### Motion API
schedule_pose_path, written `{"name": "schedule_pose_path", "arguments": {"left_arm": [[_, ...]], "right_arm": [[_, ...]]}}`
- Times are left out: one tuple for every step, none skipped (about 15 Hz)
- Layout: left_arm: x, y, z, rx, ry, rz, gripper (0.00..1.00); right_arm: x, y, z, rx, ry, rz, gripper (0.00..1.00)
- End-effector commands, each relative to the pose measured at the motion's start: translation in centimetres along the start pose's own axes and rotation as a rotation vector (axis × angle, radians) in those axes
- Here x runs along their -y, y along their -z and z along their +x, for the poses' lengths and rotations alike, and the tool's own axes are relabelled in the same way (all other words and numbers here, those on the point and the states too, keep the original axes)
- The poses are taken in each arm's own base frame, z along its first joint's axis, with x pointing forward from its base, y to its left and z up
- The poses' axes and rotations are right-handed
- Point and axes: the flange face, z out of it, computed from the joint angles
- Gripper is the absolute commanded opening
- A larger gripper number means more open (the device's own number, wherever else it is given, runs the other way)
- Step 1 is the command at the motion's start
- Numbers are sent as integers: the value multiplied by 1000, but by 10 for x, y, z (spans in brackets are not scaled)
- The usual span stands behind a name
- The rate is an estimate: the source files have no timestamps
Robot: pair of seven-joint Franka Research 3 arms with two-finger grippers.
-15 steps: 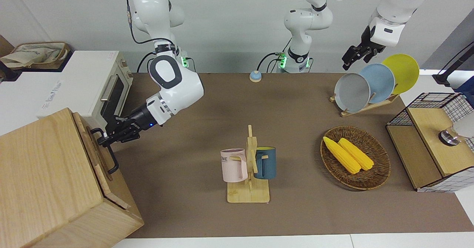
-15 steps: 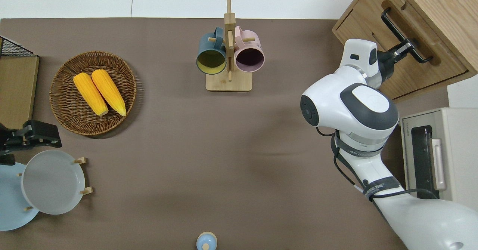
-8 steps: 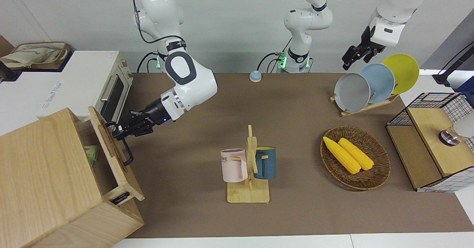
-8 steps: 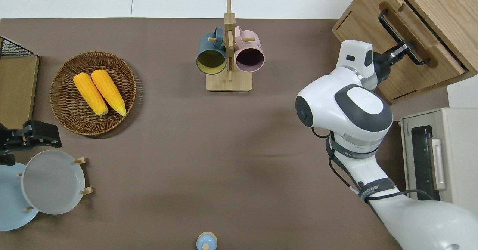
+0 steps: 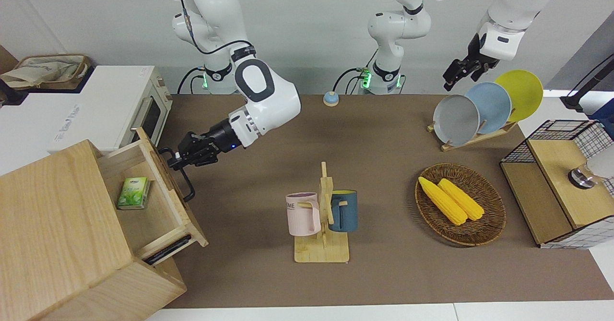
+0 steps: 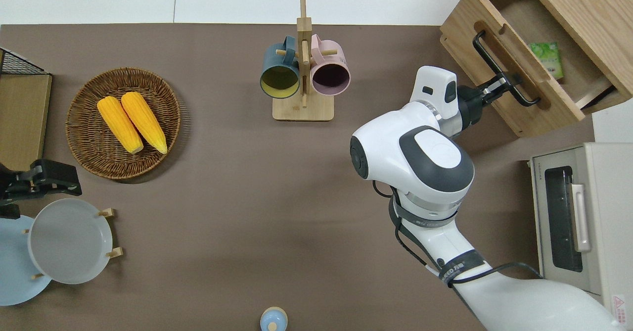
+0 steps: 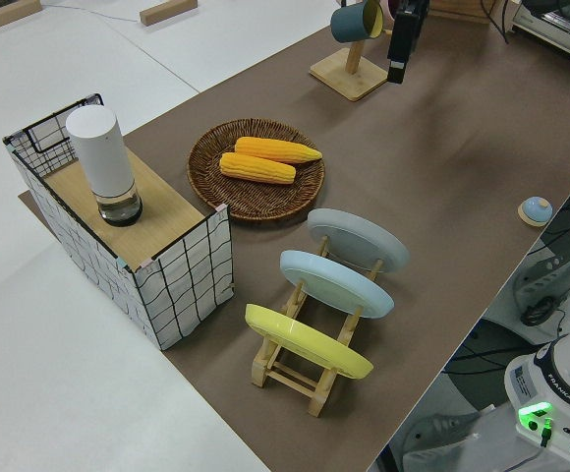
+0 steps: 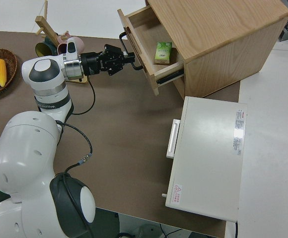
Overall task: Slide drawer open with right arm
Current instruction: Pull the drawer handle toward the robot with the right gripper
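The drawer (image 5: 158,201) is seen pulled well out of the pale wood cabinet (image 5: 57,234), which stands at the right arm's end of the table (image 5: 383,273), farther from the robots than the white toaster oven (image 5: 120,105). The black bar handle (image 5: 180,177) on the drawer's front is gripped by the right gripper (image 5: 178,157), whose fingers are closed around the bar near the end of it nearer the robots. The right arm (image 6: 425,163) is stretched low across the table from its base toward the cabinet. A small green packet (image 5: 133,193) is shown lying flat on the drawer's floor, near the middle of its length.

From the cabinet toward the left arm's end of the table, a wooden mug rack (image 5: 324,225) is met first, well apart from the drawer front, with a pink mug (image 5: 303,214) and a dark blue mug (image 5: 343,210) hung on it. Next along, a wicker basket (image 5: 484,230) holds two corn cobs (image 5: 451,199); then comes a wire-mesh box (image 5: 556,186) with a white cylinder (image 7: 103,162) standing on its wooden top. A plate rack (image 5: 479,136) with grey, blue and yellow plates stands nearer to the robots than the basket. A small blue bell (image 5: 331,99) sits near the arms' bases. Nothing lies between the drawer front and the mug rack but bare brown mat.

The left arm is parked; the left gripper's (image 5: 460,71) fingers are spread wide.
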Motion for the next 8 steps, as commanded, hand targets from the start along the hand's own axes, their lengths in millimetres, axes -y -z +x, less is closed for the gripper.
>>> {"name": "schedule_pose_path", "arguments": {"left_arm": [[1, 4, -3, -5, -9, -6, 993], [1, 4, -3, -5, -9, -6, 993], [1, 4, -3, -5, -9, -6, 993], [1, 4, -3, -5, -9, -6, 993], [1, 4, -3, -5, -9, -6, 993], [1, 4, -3, -5, -9, -6, 993], [1, 5, -4, -6, -9, -6, 993], [1, 4, -3, -5, -9, -6, 993]], "right_arm": [[-16, 36, 6, -15, 20, -4, 0], [-15, 43, 5, -12, 21, -1, 0], [-12, 47, 4, -5, 24, 14, 0], [-9, 57, 3, -3, 27, 25, 0], [-8, 63, 2, 0, 28, 24, 0], [-9, 69, 1, 1, 27, 22, 0], [-7, 76, 0, 0, 30, 23, 0], [-4, 85, -2, 1, 35, 35, 0]]}}
